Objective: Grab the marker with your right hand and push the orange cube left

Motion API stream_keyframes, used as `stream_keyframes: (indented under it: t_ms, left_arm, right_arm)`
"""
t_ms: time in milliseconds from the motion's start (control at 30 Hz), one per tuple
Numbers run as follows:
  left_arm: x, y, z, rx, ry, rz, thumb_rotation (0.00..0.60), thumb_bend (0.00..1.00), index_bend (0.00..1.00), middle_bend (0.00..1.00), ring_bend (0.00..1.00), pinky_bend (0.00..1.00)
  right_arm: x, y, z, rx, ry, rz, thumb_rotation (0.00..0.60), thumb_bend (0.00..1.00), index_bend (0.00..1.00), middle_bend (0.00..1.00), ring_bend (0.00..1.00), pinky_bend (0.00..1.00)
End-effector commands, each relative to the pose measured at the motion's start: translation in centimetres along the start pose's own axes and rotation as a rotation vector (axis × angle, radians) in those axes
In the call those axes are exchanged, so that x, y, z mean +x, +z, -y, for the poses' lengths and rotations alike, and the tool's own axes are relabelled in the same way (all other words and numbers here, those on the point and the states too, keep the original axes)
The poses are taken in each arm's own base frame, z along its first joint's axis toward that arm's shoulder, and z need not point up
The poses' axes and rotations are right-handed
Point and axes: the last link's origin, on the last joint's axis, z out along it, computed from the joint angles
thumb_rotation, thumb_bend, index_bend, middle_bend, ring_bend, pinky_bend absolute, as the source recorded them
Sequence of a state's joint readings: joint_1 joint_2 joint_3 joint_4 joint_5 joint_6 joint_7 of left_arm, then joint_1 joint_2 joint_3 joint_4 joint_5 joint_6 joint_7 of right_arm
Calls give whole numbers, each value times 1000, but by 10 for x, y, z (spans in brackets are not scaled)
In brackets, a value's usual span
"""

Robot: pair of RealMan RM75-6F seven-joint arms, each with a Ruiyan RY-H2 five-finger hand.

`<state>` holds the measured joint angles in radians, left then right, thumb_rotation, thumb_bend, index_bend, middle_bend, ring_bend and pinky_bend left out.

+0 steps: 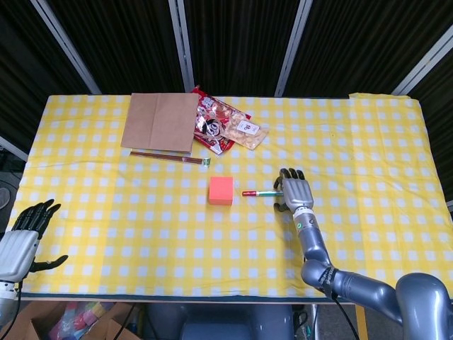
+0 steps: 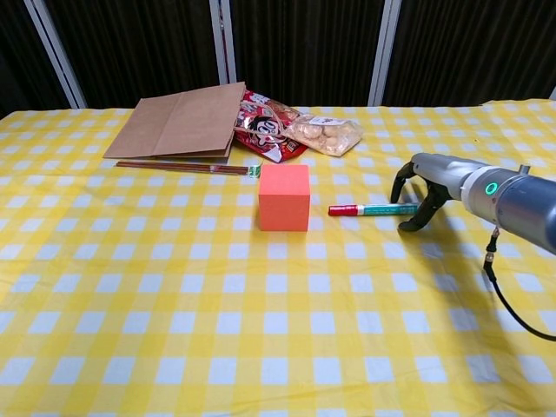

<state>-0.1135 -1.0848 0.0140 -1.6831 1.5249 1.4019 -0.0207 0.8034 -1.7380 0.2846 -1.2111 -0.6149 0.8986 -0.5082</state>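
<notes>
The marker [image 2: 373, 209] lies flat on the yellow-checked tabletop [image 2: 174, 330], running left to right, with a red cap on its left end and a teal-green barrel bearing a pale label. Its red tip points at the orange cube [image 2: 284, 197], which stands just to the left of it, apart from the cap by a small gap. The cube is a plain, matte, salmon-orange block with crisp edges.

The right hand [image 2: 419, 191] arches over the right end of the marker, fingers [image 2: 415, 219] curled down with tips on the cloth either side of the barrel; whether they actually grip it I cannot tell. The left hand [image 1: 27, 237] hangs at the near left edge, fingers spread and holding nothing.

Farther back lie a brown paper bag [image 2: 182, 122], a pair of chopsticks [image 2: 187, 167], a red snack packet [image 2: 265, 129] and a clear bag of snacks [image 2: 326, 134].
</notes>
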Motion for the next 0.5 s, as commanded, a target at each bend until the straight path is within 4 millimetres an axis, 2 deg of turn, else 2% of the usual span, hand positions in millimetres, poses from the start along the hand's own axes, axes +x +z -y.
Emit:
stream_keyframes:
  t_ms: [33,267,500]
  left_arm:
    - [0,0,0,0,-1,0,600,0,0,0,0,0]
    - [0,0,0,1,-2,1,600,0,0,0,0,0]
    - [0,0,0,1,-3,2,600,0,0,0,0,0]
  right_arm:
    - [-3,1,2,4,8,3,600,381,470,136,0,0]
    - [-4,0,6,14,24,-1,600,474,577,148,0,0]
    - [1,-2,10,33,28,-18,600,482,589,150,0,0]
